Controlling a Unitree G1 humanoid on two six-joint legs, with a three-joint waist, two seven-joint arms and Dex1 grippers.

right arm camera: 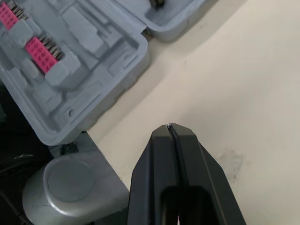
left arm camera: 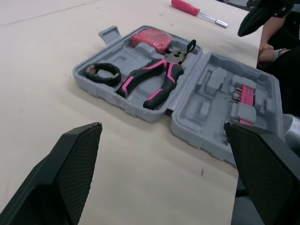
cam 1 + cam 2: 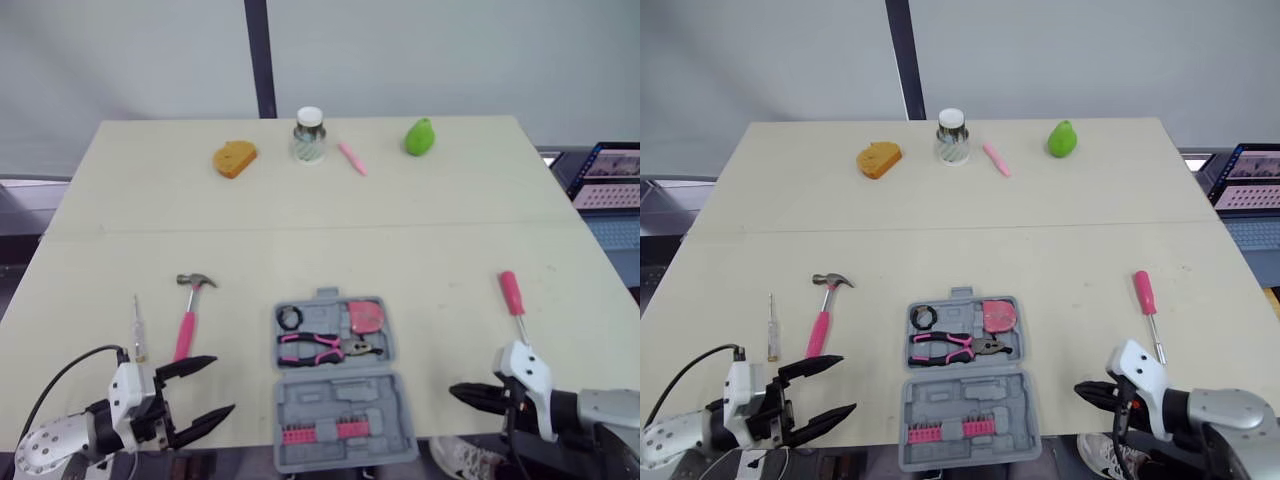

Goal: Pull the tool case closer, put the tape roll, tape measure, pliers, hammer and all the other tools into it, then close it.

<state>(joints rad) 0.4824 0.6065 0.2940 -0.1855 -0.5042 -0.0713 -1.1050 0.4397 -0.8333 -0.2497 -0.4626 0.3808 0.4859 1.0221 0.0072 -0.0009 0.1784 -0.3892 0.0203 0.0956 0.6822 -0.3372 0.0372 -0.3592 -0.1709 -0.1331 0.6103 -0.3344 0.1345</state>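
Tool case: we saw the tool case [image 3: 338,396] lying open at the near edge of the table [image 3: 430,250]. It was grey moulded plastic with shaped recesses, and its near half reached just past that edge.
Inside the far half: a black tape roll [image 3: 290,318], pliers [image 3: 320,347] with pink-and-black grips, and a rounded pink tape measure [image 3: 366,316] each sat in its own recess.
Near half: two pink strips of bits [image 3: 322,432] stood in their slots; we could not count the bits.
Hammer: the hammer [image 3: 187,325], with a pink handle and metal claw head, lay on the table left of the case, apart from it.
Screwdrivers: a slim clear-handled one [image 3: 139,335] lay just left of the hammer. A pink-handled one [image 3: 513,300] lay well to the right of the case.
Left gripper: the left gripper [image 3: 222,384] hovered at the near left edge with its cross-hatched fingers [image 2: 70,168] spread wide, grasping nothing.
Right gripper: the right gripper [image 3: 455,392] had its smooth black fingers pressed flat together, empty, near the case's right side.
Far edge: an orange spongy lump [image 3: 235,158], a white-lidded jar [image 3: 309,135], a pink stick [image 3: 352,158] and a green pear-shaped thing [image 3: 420,137] stood in a row; we could not tell what they were made of.
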